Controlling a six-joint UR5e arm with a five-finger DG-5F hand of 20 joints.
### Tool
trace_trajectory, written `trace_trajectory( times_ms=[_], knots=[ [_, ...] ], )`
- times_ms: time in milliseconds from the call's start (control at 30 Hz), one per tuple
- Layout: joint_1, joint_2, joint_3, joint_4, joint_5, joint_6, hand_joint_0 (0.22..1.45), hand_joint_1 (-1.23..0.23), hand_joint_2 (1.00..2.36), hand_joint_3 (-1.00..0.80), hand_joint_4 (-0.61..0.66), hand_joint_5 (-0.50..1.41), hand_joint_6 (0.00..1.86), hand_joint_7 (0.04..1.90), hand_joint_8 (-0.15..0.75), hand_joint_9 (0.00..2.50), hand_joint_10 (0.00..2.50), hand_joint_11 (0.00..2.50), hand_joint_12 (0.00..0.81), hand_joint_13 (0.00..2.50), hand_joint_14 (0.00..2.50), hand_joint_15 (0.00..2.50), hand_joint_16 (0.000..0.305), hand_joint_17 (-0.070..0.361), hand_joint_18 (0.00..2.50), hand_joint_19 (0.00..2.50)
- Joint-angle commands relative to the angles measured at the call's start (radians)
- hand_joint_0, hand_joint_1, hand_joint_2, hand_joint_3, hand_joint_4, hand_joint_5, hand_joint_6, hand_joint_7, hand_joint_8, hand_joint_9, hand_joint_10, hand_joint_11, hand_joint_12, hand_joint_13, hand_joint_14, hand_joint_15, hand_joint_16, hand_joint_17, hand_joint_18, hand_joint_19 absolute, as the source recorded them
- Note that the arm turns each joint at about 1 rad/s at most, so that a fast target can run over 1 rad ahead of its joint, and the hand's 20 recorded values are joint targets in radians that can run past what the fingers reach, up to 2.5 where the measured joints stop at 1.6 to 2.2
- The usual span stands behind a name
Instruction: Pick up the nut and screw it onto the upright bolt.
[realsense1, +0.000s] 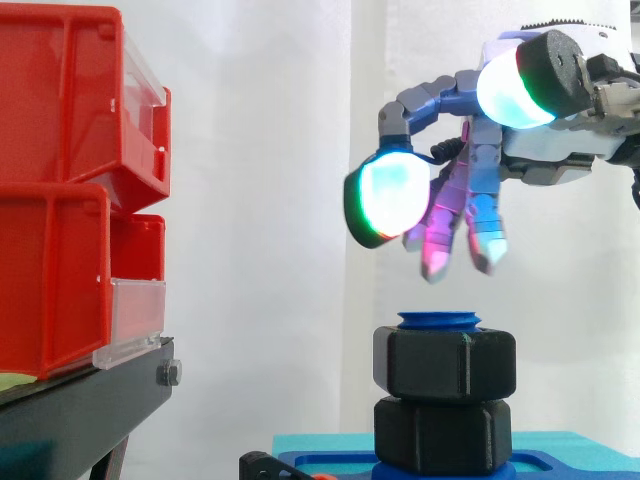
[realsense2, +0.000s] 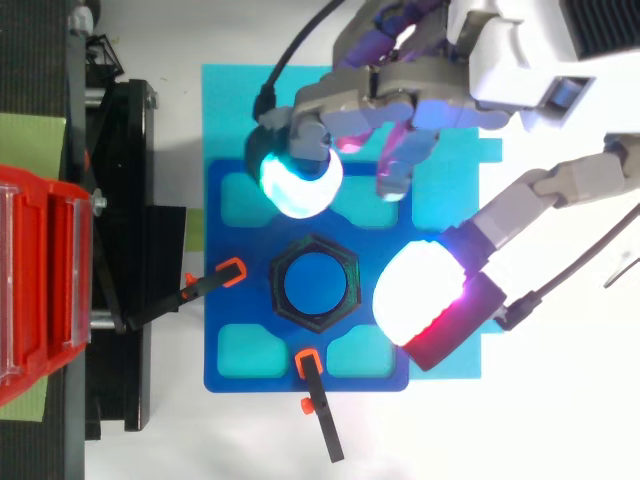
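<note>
A blue upright bolt (realsense1: 439, 320) stands on a blue base plate (realsense2: 230, 300). Two black hexagonal nuts sit stacked on the bolt: the upper nut (realsense1: 445, 362) near its tip and a lower nut (realsense1: 442, 435) beneath it. From above, the upper nut (realsense2: 314, 283) rings the bolt's blue top (realsense2: 315, 283). My hand (realsense1: 470, 190) hovers above the bolt, clear of it, with its fingers spread and relaxed and nothing between them. In the top view my hand (realsense2: 420, 80) lies beyond and to the right of the nut, with glowing fingertips (realsense2: 300, 178) on either side.
Red bins (realsense1: 70, 190) are stacked on a black stand (realsense1: 90, 400) at the left. Orange-tipped black clamps (realsense2: 215, 282) hold the base plate at its left and front edges. A cyan mat (realsense2: 240, 100) lies under the plate.
</note>
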Motion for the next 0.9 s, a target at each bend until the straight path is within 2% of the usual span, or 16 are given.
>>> trace_trajectory(
  times_ms=[0, 133, 200, 333, 567, 867],
  knots=[
    [0.009, -0.019, 0.001, 0.039, -0.001, 0.000, 0.49, -0.40, 1.00, -0.50, 0.17, -0.09, 0.50, 0.87, 0.239, 1.16, 0.01, 0.19, 0.319, 0.81, 0.01, 0.20, 0.040, 0.089, 0.60, 0.41],
    [0.018, -0.056, 0.001, 0.087, -0.002, 0.008, 0.49, -0.40, 1.00, -0.50, 0.16, -0.12, 0.50, 0.82, 0.234, 0.97, 0.00, 0.12, 0.331, 0.72, 0.01, 0.18, 0.043, 0.096, 0.51, 0.40],
    [0.029, -0.061, 0.001, 0.087, -0.002, 0.011, 0.48, -0.40, 1.00, -0.50, 0.15, -0.13, 0.50, 0.79, 0.231, 0.92, 0.00, 0.10, 0.331, 0.68, 0.01, 0.17, 0.044, 0.099, 0.48, 0.40],
    [0.036, -0.062, -0.001, 0.090, -0.002, 0.011, 0.48, -0.39, 1.00, -0.50, 0.14, -0.14, 0.50, 0.78, 0.230, 0.82, 0.00, 0.08, 0.343, 0.58, 0.00, 0.13, 0.046, 0.104, 0.38, 0.35],
    [0.038, -0.082, -0.001, 0.095, -0.002, 0.011, 0.48, -0.39, 1.00, -0.50, 0.13, -0.14, 0.50, 0.77, 0.228, 0.74, 0.00, 0.05, 0.349, 0.51, 0.00, 0.11, 0.047, 0.106, 0.30, 0.30],
    [0.038, -0.082, -0.001, 0.099, -0.001, 0.011, 0.47, -0.38, 1.00, -0.50, 0.11, -0.15, 0.50, 0.73, 0.222, 0.62, 0.00, 0.00, 0.351, 0.36, 0.00, 0.02, 0.048, 0.108, 0.10, 0.16]
  ],
)
